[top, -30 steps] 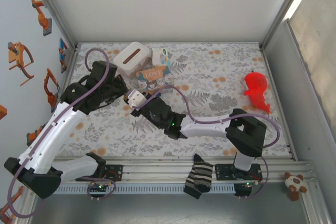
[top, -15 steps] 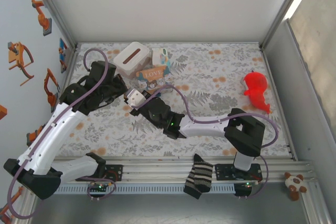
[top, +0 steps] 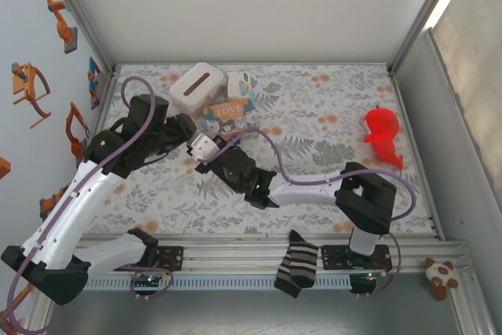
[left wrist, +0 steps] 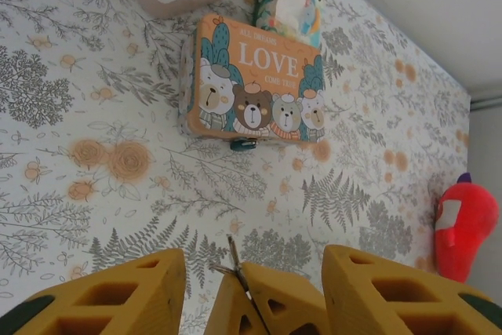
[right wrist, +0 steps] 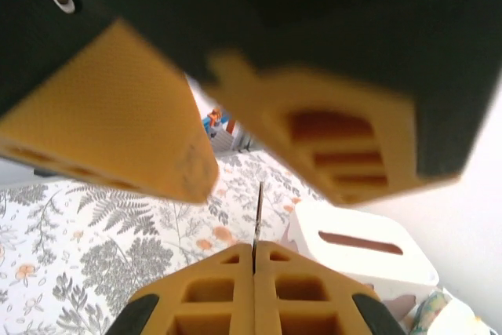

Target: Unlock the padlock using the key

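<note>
**A:** Where is the padlock?

**B:** In the left wrist view the padlock (left wrist: 243, 144) lies on the mat (left wrist: 118, 194), tight against the 6 o'clock edge of the box (left wrist: 251, 88). It is a small dark lump, too small for me to make out its shackle.

**A:** And the key?

**B:** The key (right wrist: 258, 209) is pinched in the right gripper (right wrist: 253, 255). Its fingers are pressed together on it, and the thin blade sticks out toward 12 o'clock in the right wrist view.

**A:** What about the left gripper?

**B:** The left gripper (left wrist: 256, 260) is spread and holds nothing. In its own view its yellow fingers (left wrist: 110, 296) sit at 7 and 5 o'clock. The right gripper's tip and the key are between them, and I see no contact with either finger.

**A:** Is the key at the padlock?

**B:** No, they are apart. The padlock lies at 12 o'clock from the blade, with bare mat between them.

**A:** And from above?

**B:** Both grippers meet at about 9 o'clock from the mat's middle, with the box near them at 1 o'clock. A tissue box (top: 198, 88) is at 11 o'clock from the box and a wipes pack (top: 239, 84) is at 12. A red toy (top: 383, 135) lies well apart at 3 o'clock. A sock (top: 298, 266) hangs on the rail at 6 o'clock.
</note>
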You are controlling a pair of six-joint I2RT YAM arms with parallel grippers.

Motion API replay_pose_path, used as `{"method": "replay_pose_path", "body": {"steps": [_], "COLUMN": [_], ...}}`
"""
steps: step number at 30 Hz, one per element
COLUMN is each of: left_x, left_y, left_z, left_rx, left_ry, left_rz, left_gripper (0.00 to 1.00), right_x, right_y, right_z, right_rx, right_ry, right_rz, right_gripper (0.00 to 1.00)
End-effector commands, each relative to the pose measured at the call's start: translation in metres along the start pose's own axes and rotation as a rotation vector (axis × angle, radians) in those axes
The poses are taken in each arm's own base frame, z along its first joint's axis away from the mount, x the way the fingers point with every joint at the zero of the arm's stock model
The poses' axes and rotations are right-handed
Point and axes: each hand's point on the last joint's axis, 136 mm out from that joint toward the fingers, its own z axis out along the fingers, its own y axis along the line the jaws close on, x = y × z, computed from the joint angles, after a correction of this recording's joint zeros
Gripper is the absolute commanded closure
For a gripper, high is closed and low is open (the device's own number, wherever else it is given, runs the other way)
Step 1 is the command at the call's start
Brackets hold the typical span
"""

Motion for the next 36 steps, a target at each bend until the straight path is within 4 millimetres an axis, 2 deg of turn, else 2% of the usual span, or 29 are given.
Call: {"method": "replay_pose_path", "body": {"steps": [1,5,11,14,17,23,32,36], "left_x": [0.003,-0.006,-0.021,-0.023,-0.022,-0.016,-0.011,-0.005], "left_y": [0.007,0.011,0.005,-0.010,-0.035,-0.078,-0.119,-0.136], "left_z": [-0.010,-0.018,-0.036,-0.040,-0.044,-0.049,-0.046,-0.048], "left_rx": [0.027,0.097,0.173,0.263,0.417,0.676,0.869,0.928], "left_ry": [0.024,0.003,-0.091,-0.108,-0.107,-0.061,0.033,0.055], "left_rz": [-0.010,-0.048,0.009,0.043,0.070,0.092,0.085,0.106], "left_gripper": [0.45,0.36,0.28,0.27,0.27,0.26,0.31,0.34], "right_x": [-0.002,0.005,0.017,0.018,0.013,-0.017,-0.072,-0.086], "right_y": [-0.018,-0.028,-0.054,-0.067,-0.083,-0.105,-0.120,-0.121], "right_z": [-0.010,-0.022,-0.046,-0.058,-0.069,-0.087,-0.100,-0.099], "right_rx": [0.059,0.043,-0.130,-0.201,-0.261,-0.380,-0.521,-0.569], "right_ry": [-0.004,0.021,0.075,0.094,0.086,0.010,-0.150,-0.193], "right_rz": [0.052,0.121,0.460,0.607,0.759,0.927,1.032,1.080], "right_gripper": [1.00,1.00,1.00,1.00,1.00,1.00,1.00,1.00]}}
